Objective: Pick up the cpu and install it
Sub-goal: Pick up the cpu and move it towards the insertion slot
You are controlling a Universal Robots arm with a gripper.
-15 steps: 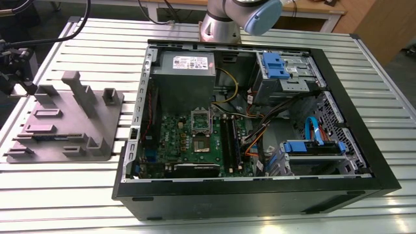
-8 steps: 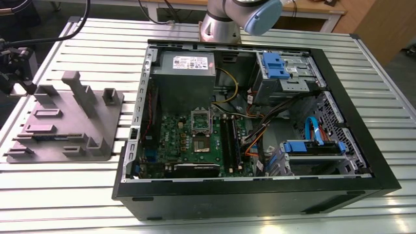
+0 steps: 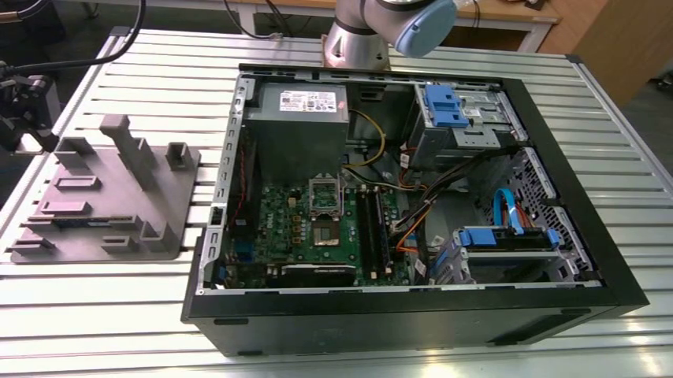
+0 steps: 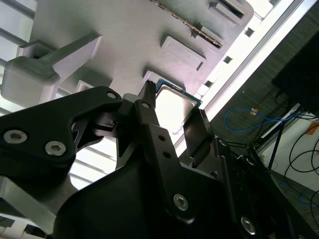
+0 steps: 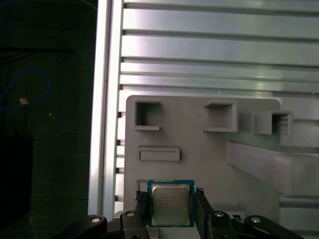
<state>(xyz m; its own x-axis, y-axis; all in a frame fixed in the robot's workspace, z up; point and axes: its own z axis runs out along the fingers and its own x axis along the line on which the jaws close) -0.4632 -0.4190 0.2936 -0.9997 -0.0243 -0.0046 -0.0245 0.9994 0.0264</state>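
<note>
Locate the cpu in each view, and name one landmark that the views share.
Exterior view: cpu too small to pick out; the gripper hangs by the grey fixture plate's corner at the exterior view's left.
First wrist view: the cpu lies flat at the plate's edge, at the gripper.
Second wrist view: the cpu on the plate, just past the gripper.
Shared landmark: the fixture plate's upright blocks.

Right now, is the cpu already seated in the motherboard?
No: in the first wrist view the cpu is at the gripper, over the grey fixture plate, not in the computer.
</note>
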